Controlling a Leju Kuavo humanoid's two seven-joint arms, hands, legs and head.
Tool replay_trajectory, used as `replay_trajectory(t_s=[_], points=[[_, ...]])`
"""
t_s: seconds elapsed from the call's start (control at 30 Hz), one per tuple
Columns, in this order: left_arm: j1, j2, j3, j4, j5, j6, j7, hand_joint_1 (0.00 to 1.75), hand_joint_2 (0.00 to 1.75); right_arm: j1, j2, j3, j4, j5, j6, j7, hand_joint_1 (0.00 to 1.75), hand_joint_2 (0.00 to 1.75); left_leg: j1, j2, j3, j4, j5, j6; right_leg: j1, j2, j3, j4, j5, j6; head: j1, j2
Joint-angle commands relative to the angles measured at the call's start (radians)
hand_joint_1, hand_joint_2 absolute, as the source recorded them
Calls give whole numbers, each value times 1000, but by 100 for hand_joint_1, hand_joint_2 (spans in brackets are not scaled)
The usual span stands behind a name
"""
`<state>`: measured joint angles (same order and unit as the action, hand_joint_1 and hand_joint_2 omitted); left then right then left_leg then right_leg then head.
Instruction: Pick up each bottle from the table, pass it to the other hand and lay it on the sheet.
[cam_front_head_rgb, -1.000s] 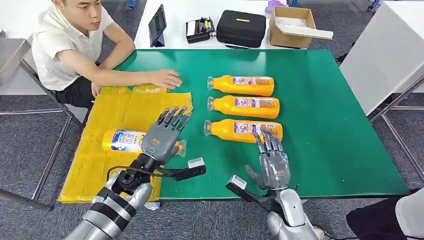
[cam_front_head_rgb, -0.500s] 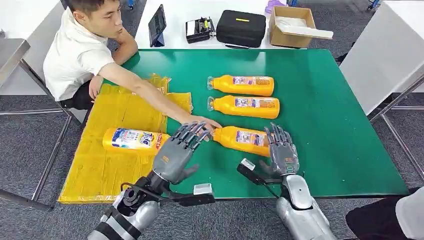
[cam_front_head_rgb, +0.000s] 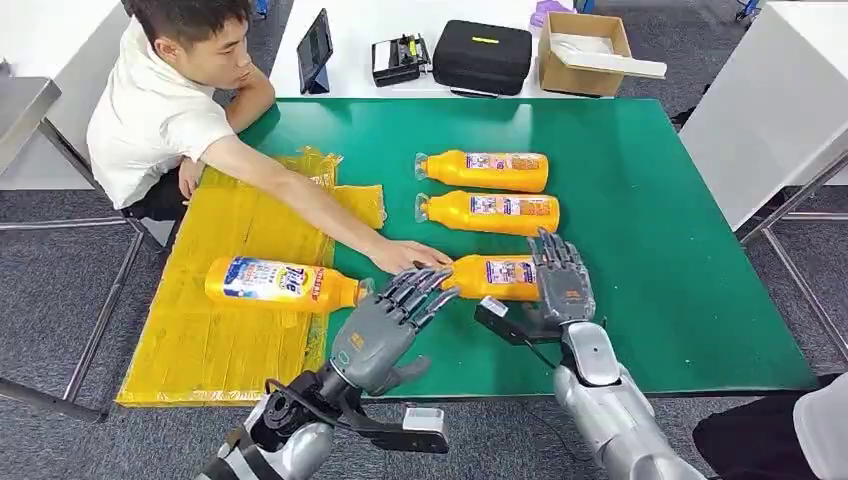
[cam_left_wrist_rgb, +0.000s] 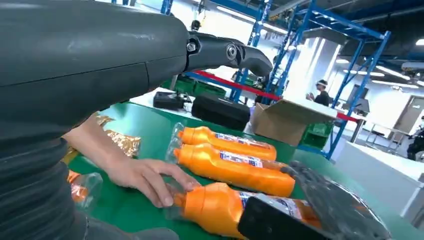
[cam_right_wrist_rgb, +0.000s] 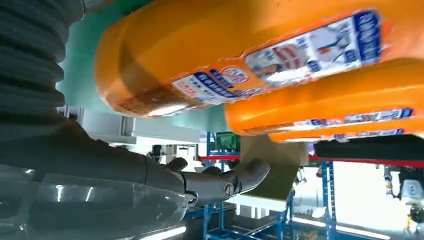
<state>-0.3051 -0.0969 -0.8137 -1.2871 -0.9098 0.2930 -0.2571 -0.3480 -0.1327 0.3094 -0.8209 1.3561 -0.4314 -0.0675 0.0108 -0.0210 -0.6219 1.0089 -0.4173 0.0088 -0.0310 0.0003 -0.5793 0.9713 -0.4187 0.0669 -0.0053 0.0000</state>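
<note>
Since half a second ago: nearest bottle (cam_front_head_rgb: 493, 277) nudged slightly up-frame by the person's hand (cam_front_head_rgb: 405, 254), which now rests at its cap end; left robot hand (cam_front_head_rgb: 385, 326) swung further right and lower in the frame; right robot hand (cam_front_head_rgb: 562, 283) lowered and moved up-frame over the bottle's base end. Left robot hand released, fingers spread, holding nothing, hovering at lower centre just below the person's hand. Right robot hand with fingers extended over the base of the nearest bottle; cannot tell whether actually gripping or only lying against it. Nearest bottle lying on its side on the green surface (cam_front_head_rgb: 650, 260) at centre frame, cap toward the left. Two more orange bottles (cam_front_head_rgb: 487, 213) and (cam_front_head_rgb: 482, 171) lying parallel above it, near centre. One bottle (cam_front_head_rgb: 275, 283) already lying on the yellow sheet (cam_front_head_rgb: 210, 345) at left of frame. Person's arm reaching across the sheet from upper left.
</note>
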Motion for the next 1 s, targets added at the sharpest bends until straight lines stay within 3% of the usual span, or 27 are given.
replay_trajectory(t_s=[0.03,0.17,0.3,0.63,0.67,0.77,0.9,1.0], points=[[-48,41,-32,46,1,31,15,0,175,-132,26,5,289,-91,200,49,0,175,1,4,4,0,-1,0,2,3,3,-1,0,-4,0,0],[-48,42,-31,54,3,32,16,0,175,-137,28,4,308,-98,222,61,0,175,1,3,5,-1,-1,0,2,1,4,-2,0,-3,0,0],[-51,33,-34,78,9,43,15,0,175,-156,20,20,344,-100,318,112,0,175,1,2,8,-1,0,0,2,0,7,-2,0,-3,0,0],[-49,34,-30,85,11,56,17,0,175,-138,21,25,328,-117,336,114,0,175,1,0,15,-1,0,1,1,-1,8,-3,1,-2,0,0],[-48,34,-29,83,17,57,13,0,175,-136,23,21,328,-130,336,106,175,175,1,0,15,-2,0,1,2,-2,8,-4,1,-4,0,0],[-46,35,-29,77,36,57,2,0,175,-136,23,21,317,-168,347,42,175,175,1,0,16,-1,1,1,2,-2,15,-4,3,-4,0,0],[-29,35,-15,69,163,61,-102,0,175,-84,5,-44,226,-457,529,-328,175,175,2,0,16,-2,1,1,2,-2,14,-4,3,-5,0,0],[17,-7,33,42,392,-3,-198,0,175,0,-40,-18,88,-656,620,-442,175,175,2,-1,16,-2,1,1,3,-3,16,-5,3,-5,0,0]])
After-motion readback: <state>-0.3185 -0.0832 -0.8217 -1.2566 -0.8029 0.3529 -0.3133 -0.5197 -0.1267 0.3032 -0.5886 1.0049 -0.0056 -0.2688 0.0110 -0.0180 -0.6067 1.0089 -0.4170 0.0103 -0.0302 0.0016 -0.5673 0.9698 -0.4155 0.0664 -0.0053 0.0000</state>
